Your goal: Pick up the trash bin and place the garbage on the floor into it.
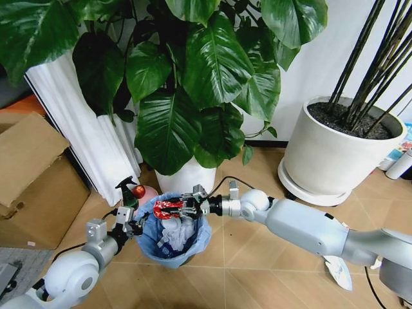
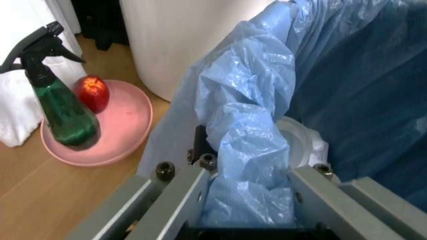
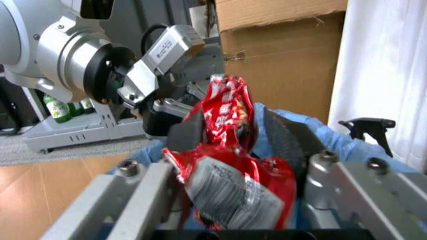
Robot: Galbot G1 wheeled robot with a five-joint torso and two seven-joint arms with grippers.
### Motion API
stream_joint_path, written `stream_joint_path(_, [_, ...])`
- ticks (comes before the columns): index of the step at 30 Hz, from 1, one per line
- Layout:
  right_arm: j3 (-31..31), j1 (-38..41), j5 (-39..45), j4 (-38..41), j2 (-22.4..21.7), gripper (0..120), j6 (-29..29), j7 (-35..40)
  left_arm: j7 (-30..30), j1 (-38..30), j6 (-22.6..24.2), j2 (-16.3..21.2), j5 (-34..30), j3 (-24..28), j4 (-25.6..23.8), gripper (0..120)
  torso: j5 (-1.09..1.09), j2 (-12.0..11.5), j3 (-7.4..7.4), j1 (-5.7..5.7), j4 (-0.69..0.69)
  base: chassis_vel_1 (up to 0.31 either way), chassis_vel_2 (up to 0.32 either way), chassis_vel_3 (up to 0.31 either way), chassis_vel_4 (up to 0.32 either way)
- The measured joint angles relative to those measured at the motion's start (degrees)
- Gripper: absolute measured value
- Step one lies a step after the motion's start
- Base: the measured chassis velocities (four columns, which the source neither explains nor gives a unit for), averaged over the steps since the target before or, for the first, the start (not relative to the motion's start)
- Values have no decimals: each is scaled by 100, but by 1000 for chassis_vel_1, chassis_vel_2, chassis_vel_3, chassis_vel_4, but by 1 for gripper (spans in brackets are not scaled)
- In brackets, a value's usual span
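Note:
The trash bin (image 1: 172,233), black with a crinkled light-blue bag, stands on the floor (image 1: 257,257). My left gripper (image 1: 136,225) is shut on its rim; in the left wrist view the fingers (image 2: 187,190) pinch the bag fold (image 2: 247,150). My right gripper (image 1: 188,207) hovers over the bin's mouth, opening around a red wrapper (image 1: 167,208), which sits crumpled between the pads (image 3: 283,140) in the right wrist view (image 3: 230,150). White garbage (image 1: 172,239) lies inside the bin. A white scrap (image 1: 338,270) lies on the floor under my right forearm.
A green spray bottle (image 2: 57,107) and a red apple (image 2: 92,92) stand on a pink dish (image 2: 127,130) beside the bin. Big white plant pots (image 1: 187,179) (image 1: 335,161) stand behind. A cardboard box (image 1: 32,180) and a white curtain (image 1: 84,129) are at left.

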Motion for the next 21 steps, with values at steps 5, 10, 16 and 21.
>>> stream_joint_path(5, [-54,72,38,106,-52,57,-35,8,1,6,0,1,-9,-5,7,1,-1,0,0,0,-1,0,0,0,0])
stream_joint_path(10, [-54,48,55,190,-134,74,-52,17,-1,9,3,11,-22,-13,15,1,-1,0,0,0,-1,0,0,0,0])
stream_joint_path(16, [470,-431,46,429,-352,96,-102,247,-14,69,5,1,-21,-97,52,1,2,0,0,0,1,0,0,0,0])
stream_joint_path(21, [1078,-922,60,641,-726,100,-181,935,-40,211,1,-60,27,-286,59,1,-2,0,0,0,-2,0,0,0,0])
